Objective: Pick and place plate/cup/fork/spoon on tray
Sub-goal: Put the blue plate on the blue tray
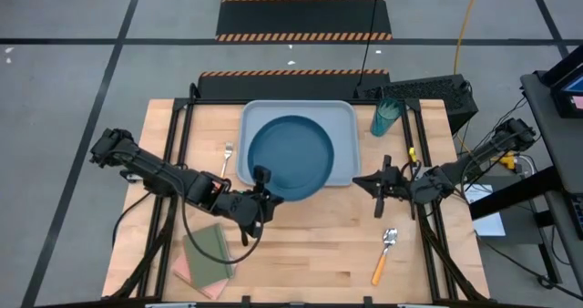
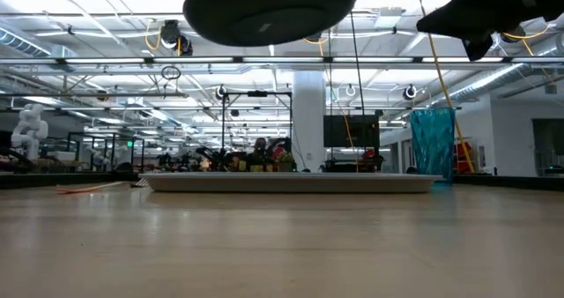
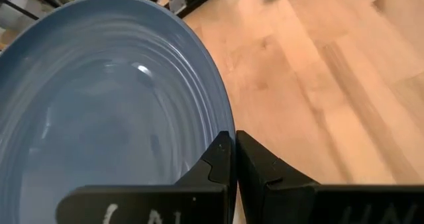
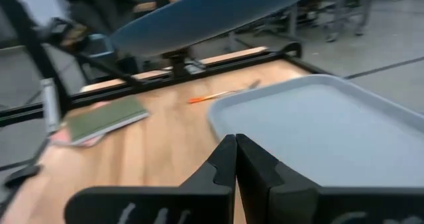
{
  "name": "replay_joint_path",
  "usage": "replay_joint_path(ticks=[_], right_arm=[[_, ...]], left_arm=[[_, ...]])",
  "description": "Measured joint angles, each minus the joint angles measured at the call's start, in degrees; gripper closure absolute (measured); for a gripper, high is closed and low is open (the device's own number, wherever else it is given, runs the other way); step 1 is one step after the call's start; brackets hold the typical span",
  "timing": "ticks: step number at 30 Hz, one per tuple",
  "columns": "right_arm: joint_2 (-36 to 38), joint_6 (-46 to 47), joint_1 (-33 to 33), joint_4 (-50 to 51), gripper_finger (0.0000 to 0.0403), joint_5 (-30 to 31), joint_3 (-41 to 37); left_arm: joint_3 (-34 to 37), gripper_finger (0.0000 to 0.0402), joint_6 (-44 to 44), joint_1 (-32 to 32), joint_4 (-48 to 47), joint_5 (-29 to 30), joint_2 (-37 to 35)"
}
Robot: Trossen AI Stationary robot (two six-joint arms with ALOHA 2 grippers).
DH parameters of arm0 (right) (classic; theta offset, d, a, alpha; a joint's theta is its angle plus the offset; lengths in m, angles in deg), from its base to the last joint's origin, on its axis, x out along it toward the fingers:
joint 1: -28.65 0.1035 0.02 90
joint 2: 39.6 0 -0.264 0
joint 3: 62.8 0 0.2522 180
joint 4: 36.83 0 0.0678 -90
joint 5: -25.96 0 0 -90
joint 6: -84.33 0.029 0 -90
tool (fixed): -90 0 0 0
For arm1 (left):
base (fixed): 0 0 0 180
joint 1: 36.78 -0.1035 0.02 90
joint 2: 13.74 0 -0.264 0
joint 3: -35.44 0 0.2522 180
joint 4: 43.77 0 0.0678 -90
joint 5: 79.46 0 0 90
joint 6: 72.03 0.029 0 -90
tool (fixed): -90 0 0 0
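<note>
The dark teal-blue plate (image 1: 293, 155) is held by my left gripper (image 1: 262, 177) high above the near part of the grey-blue tray (image 1: 342, 117). In the low view the plate (image 2: 264, 11) hangs well above the tray (image 2: 291, 182). My right gripper (image 1: 373, 182) is shut and empty, off the tray's near right corner. The teal-green cup (image 1: 385, 117) stands upright at the tray's right side. The fork (image 1: 227, 152) lies left of the tray. The spoon (image 1: 385, 253) lies near the table's front right. My left gripper pinches the plate's rim (image 3: 224, 132) between its two fingers, at the plate's near-left edge. The fingers slant down from the table's near-left side. The plate is lifted clear, its hollow face up, over the tray.
A green notebook (image 1: 208, 249) lies on a pink sheet at the table's front left. A black keyboard-like box (image 1: 428, 91) sits behind the cup. Bare wood lies between the tray and the front edge.
</note>
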Motion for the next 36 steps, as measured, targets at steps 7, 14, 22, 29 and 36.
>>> replay_joint_path(ticks=[7, 14, 22, 29, 36], right_arm=[[-0.02, -1.32, -0.01, 1.44, 0.0403, 3.47, 0.0], [0.11, -3.2, -0.05, 1.5, 0.0403, 8.97, -0.01], [0.06, -3.14, -0.16, 4.6, 0.0403, 22.07, 1.21], [-0.54, -5.53, -4.45, 12.95, 0.0403, 25.1, 8.44], [-3.45, -2.37, -15.92, 25.73, 0.0403, 16.69, 18.13]], left_arm=[[0.04, 0.0394, -4.47, -0.55, 1.31, -7.45, 3.31], [0.02, 0.0394, -10.1, 3.25, 3.78, -15.47, 13.45], [0.07, 0.0394, -14.76, 9.06, 6.77, -16.45, 23.88], [0.04, 0.0394, -17.17, 12.1, 8.72, -16.61, 25.99], [0.03, 0.0367, -22.0, 11.97, 8.47, -16.75, 25.99]])
